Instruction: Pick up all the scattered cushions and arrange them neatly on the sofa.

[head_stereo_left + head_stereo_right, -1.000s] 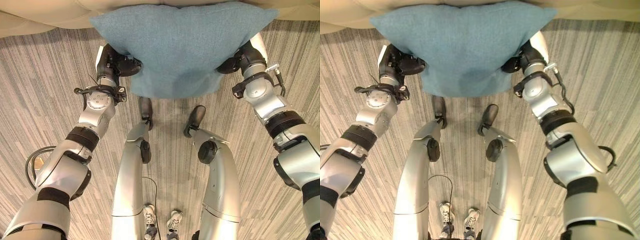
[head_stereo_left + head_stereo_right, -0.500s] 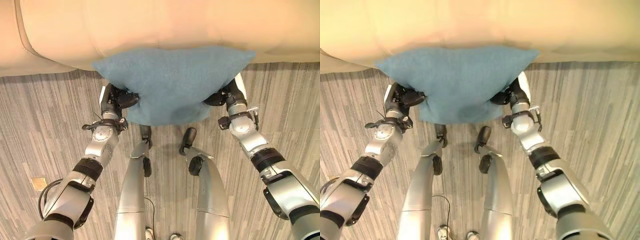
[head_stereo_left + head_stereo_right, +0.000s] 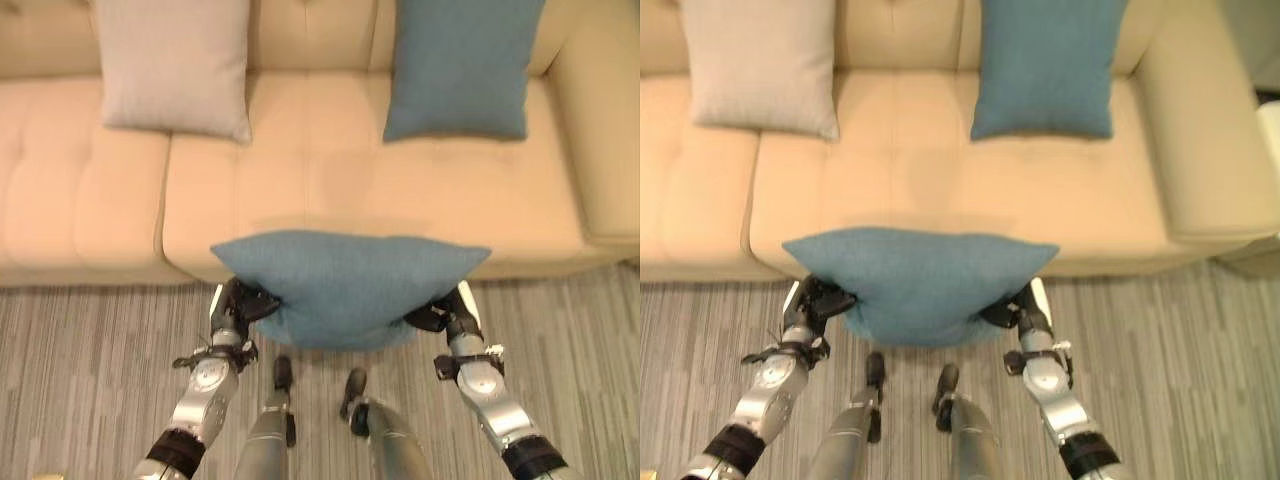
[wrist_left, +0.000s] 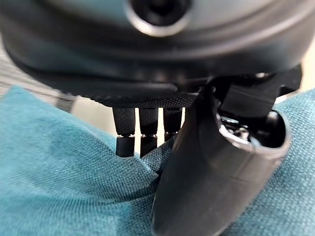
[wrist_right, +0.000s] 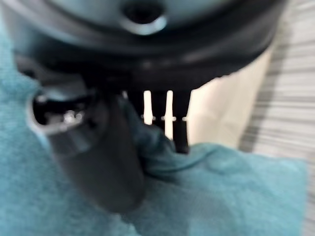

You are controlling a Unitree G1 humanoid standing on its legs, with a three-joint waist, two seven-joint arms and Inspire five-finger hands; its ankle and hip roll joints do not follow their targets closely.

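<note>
No readable text, labels, numbers or signs anywhere: none on sofa (image 3: 330,190), none on cushions, none on floor (image 3: 90,370).

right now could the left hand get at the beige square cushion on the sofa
Probably not: the left hand and right hand both pinch the teal fabric cushion, and the beige square cushion leans far back on the sofa.
</note>
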